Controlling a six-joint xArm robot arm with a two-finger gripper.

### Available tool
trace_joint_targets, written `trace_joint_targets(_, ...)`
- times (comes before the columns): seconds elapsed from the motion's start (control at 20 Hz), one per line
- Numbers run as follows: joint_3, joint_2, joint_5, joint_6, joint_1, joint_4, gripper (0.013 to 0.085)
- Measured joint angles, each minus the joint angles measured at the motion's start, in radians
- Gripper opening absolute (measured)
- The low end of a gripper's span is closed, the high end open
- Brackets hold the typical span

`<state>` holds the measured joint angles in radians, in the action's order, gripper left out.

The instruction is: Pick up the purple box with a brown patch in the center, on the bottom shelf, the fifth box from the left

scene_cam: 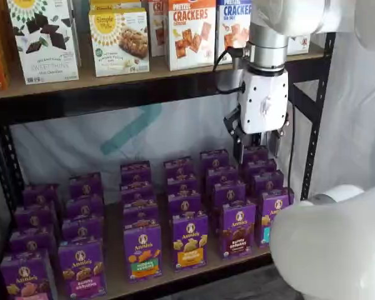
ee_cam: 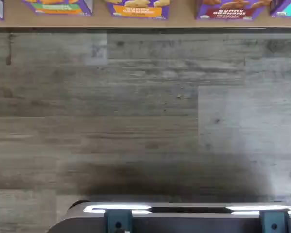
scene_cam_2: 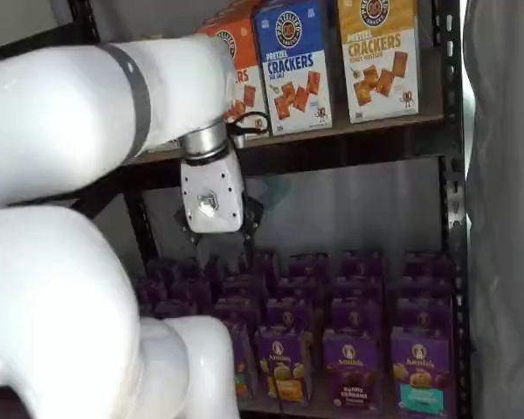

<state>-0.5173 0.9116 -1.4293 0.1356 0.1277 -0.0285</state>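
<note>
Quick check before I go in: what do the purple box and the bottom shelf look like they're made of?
The purple box: likely thin printed cardboard, slightly glossy, judging by its crisp folded edges and printed graphics. The bottom shelf: looks like a matte, light brown wooden board.

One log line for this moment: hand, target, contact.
hand: open, empty, hanging above back rows | purple box: upright at front of bottom shelf, untouched | contact: none | stage: pre-approach

You face a mock shop: a black metal rack (scene_cam: 314, 103) stocked with rows of snack cartons (scene_cam: 189, 240), white sheeting (scene_cam: 69, 147) behind.
</note>
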Motion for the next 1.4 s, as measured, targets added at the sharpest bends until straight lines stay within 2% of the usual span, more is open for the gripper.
trace_joint_targets(0.45, 0.021, 0.012, 0.038, -0.009, -0.007, -0.006, 0.085)
trace_joint_targets(0.65, 0.045, 0.005, 0.083, -0.016, -0.013, -0.007, 0.085)
trace_joint_targets(1.2, 0.092, -0.116, 0.221, -0.027, -0.023, 0.004, 0.085)
trace_joint_targets(1.4, 0.109, -0.17, 0.291, -0.06, -0.046, -0.02, 0.085)
